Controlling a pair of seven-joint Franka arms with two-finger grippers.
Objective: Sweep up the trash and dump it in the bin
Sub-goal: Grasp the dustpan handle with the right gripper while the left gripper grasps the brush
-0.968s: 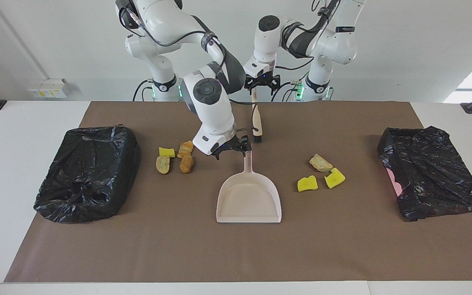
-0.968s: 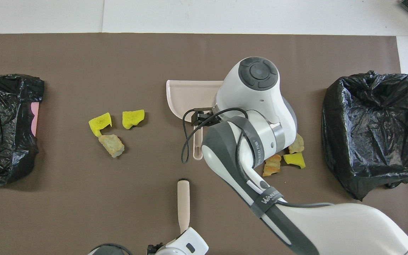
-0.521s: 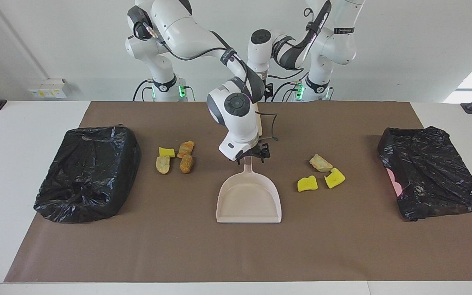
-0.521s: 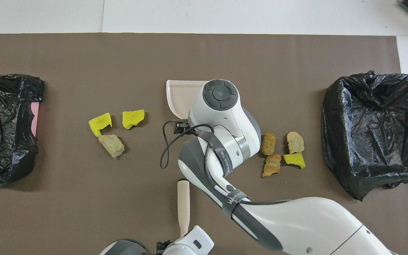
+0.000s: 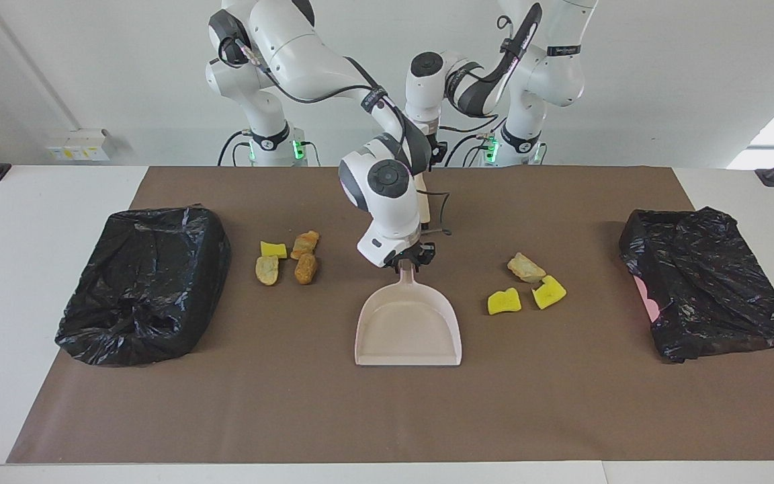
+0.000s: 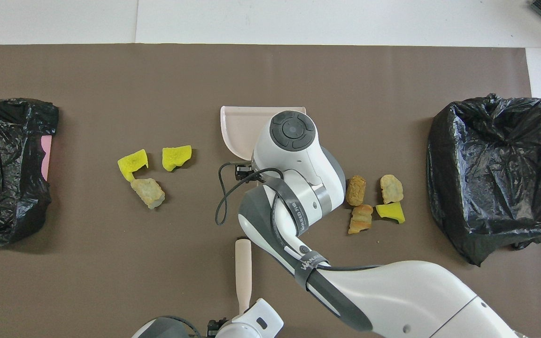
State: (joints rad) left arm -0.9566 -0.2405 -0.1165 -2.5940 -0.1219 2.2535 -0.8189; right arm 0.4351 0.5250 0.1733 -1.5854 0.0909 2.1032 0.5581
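Observation:
The beige dustpan lies mid-mat, handle toward the robots. My right gripper is down at that handle and closing on it; from above its wrist hides the grip. Several trash lumps lie toward the right arm's end: a yellow piece, an orange chunk and brown chunks. Toward the left arm's end lie a tan chunk and two yellow pieces. The brush lies nearer the robots than the dustpan. My left gripper is at its handle end, mostly hidden.
A bin lined with a black bag stands at the right arm's end of the brown mat. Another black-bagged bin stands at the left arm's end. A black cable loops off the right wrist.
My right gripper sank lower at the dustpan's handle and began closing on it. The left arm sank lower at the brush handle.

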